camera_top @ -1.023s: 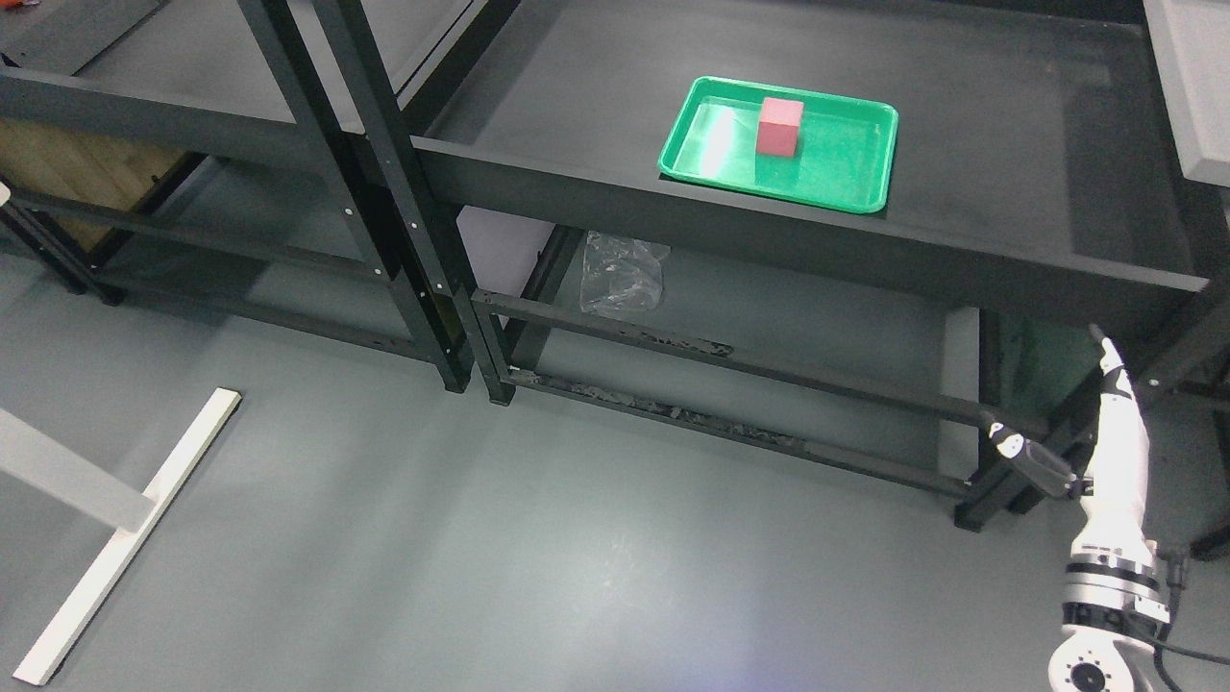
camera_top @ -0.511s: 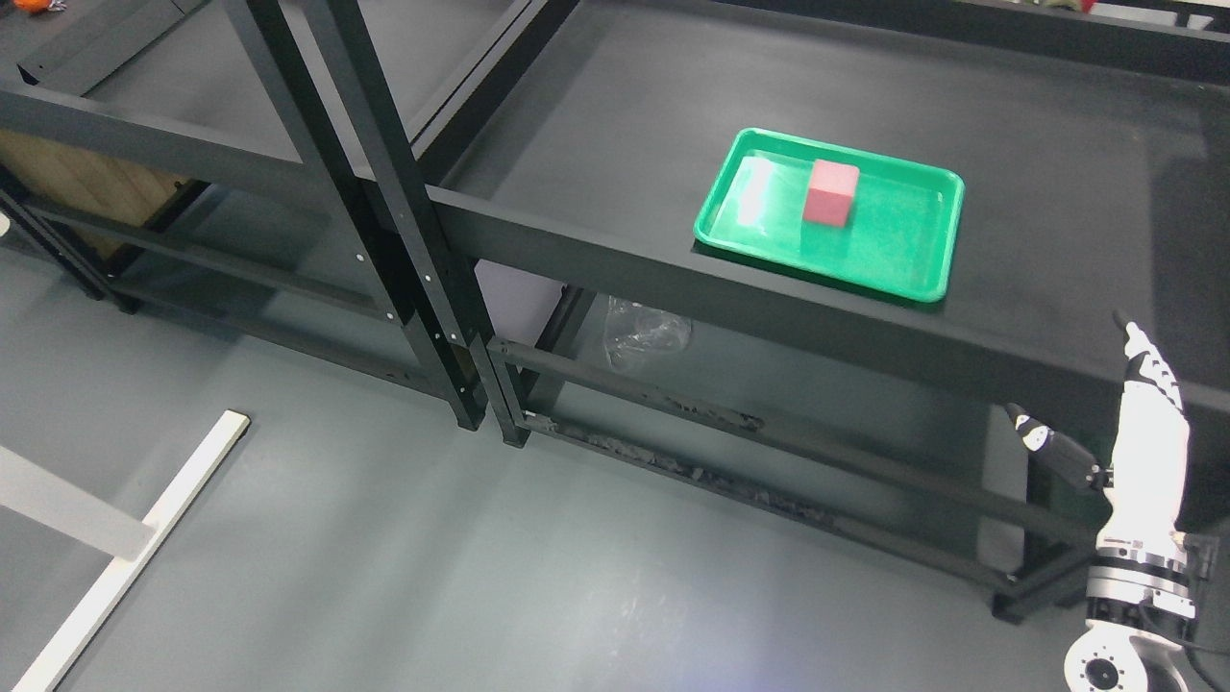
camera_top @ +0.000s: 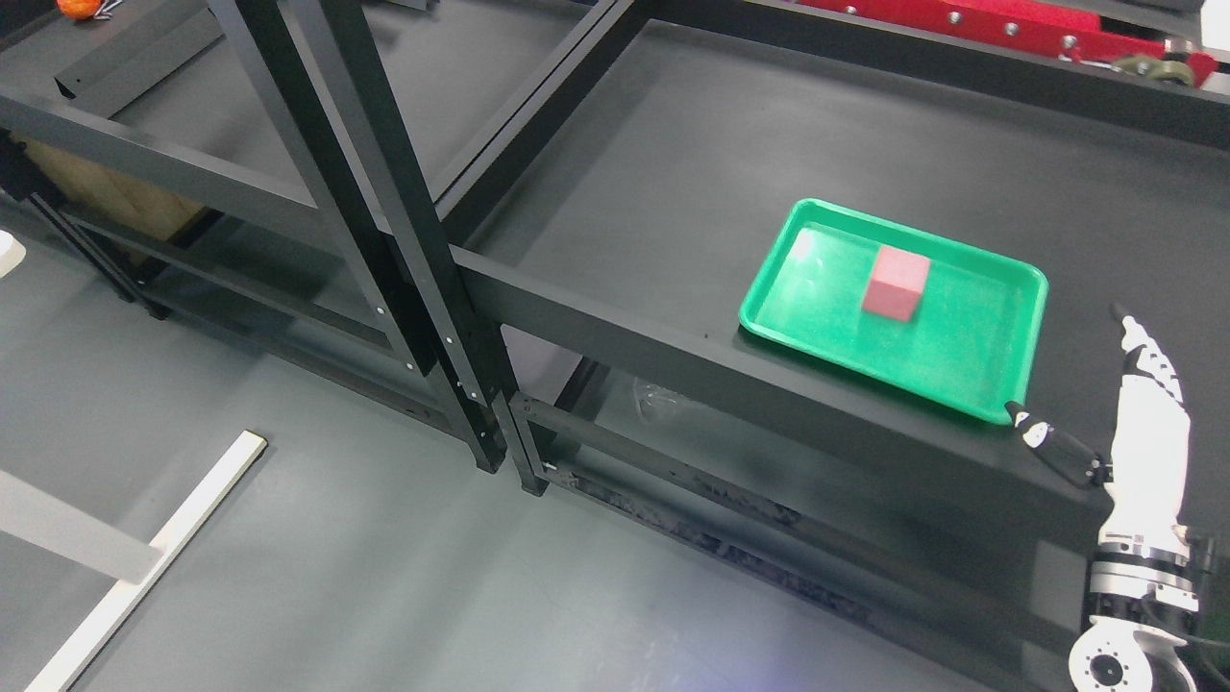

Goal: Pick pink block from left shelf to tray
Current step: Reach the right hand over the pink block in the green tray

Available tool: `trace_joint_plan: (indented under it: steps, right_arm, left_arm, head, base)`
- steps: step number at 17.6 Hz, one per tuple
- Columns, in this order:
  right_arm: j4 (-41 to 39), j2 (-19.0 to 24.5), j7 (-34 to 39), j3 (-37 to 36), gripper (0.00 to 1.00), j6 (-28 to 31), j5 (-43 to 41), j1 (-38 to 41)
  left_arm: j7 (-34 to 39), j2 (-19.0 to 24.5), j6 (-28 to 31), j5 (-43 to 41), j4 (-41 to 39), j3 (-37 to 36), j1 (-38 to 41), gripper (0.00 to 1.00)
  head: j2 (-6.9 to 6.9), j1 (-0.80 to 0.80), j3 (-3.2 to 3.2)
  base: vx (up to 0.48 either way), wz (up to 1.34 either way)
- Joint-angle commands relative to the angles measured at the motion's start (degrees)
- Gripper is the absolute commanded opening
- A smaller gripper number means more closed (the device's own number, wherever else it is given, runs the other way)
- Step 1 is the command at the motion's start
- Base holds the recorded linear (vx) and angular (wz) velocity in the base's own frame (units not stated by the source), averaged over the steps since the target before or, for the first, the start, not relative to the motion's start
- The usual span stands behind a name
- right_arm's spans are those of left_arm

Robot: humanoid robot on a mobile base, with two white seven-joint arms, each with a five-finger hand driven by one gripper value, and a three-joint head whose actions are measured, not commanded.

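A pink block (camera_top: pixel 896 283) stands upright inside a green tray (camera_top: pixel 971 373) on the dark shelf surface of the right rack. My right hand (camera_top: pixel 1105 404) rises at the lower right corner, fingers straight and thumb spread, holding nothing. Its fingers reach over the shelf, right of the tray, with the thumb tip at the tray's near right corner. The left arm does not show.
Black upright posts (camera_top: pixel 404 240) split the left rack from the right one. The left shelf (camera_top: pixel 144 115) shows no block. A crumpled clear plastic bag (camera_top: pixel 653 399) lies on the lower shelf. A white table foot (camera_top: pixel 144 567) lies on the grey floor at the lower left. Red equipment (camera_top: pixel 1009 19) stands behind.
The whole picture has shifted down and to the right as the camera tilted up. The block stays in the tray. My right hand keeps its pose.
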Motion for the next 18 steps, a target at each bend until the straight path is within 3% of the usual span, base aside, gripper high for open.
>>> trace_joint_plan:
  steps: [1, 18]
  right_arm:
    - [0.71, -0.2, 8.71, 1.61, 1.0, 2.46, 0.62, -0.01]
    - [3.0, -0.82, 13.48, 1.7, 1.0, 3.52, 4.67, 1.58]
  left_arm:
    - [-0.02, 1.0, -0.05, -0.09, 0.0, 0.0, 0.53, 1.0]
    - [-0.02, 1.0, -0.05, -0.09, 0.0, 0.0, 0.53, 1.0]
  head:
    - [0.0, 0.0, 0.0]
    - [0.0, 0.0, 0.0]
  base:
    - [0.236, 0.17]
    - [0.145, 0.14]
